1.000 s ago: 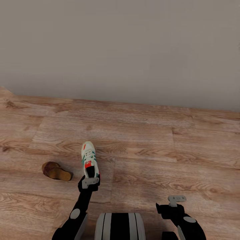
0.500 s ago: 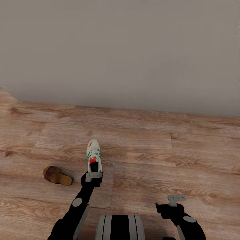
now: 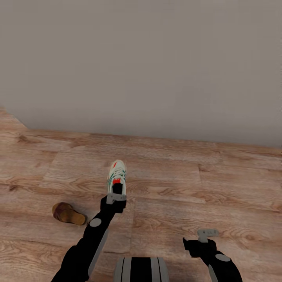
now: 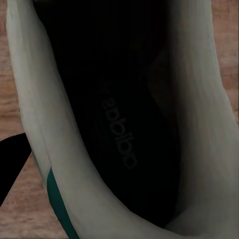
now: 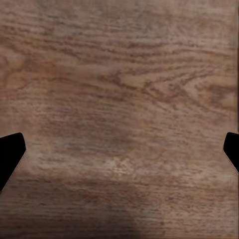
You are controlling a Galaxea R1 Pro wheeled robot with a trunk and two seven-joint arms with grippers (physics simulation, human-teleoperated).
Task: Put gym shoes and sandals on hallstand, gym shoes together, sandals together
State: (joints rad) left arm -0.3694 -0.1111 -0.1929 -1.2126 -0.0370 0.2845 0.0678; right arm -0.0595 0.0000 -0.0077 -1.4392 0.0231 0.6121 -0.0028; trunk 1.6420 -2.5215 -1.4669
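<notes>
One cream-white gym shoe (image 3: 117,177) with green stripes and a red-orange tongue hangs toe-forward over the corridor floor (image 3: 176,184). My left gripper (image 3: 116,198) is shut on its heel end. In the left wrist view the shoe's dark insole (image 4: 114,124) and pale wall sit right in front of the camera, with one black fingertip (image 4: 10,167) at the edge. A brown sandal (image 3: 68,213) lies on the planks to the left of my left arm. My right gripper (image 3: 207,234) hovers low at the right, open, with bare wood (image 5: 119,114) between its fingers. The hallstand is out of view.
A plain grey wall (image 3: 141,66) closes off the corridor straight ahead, meeting the floor along a line across the view. Wood planks stretch to the right of the shoe and ahead of my right arm. My base (image 3: 141,270) shows at the lower edge.
My left arm has stretched forward and to the right, carrying the gym shoe farther from me. The whole view has slid down a little, so the camera moved. The right arm stayed put.
</notes>
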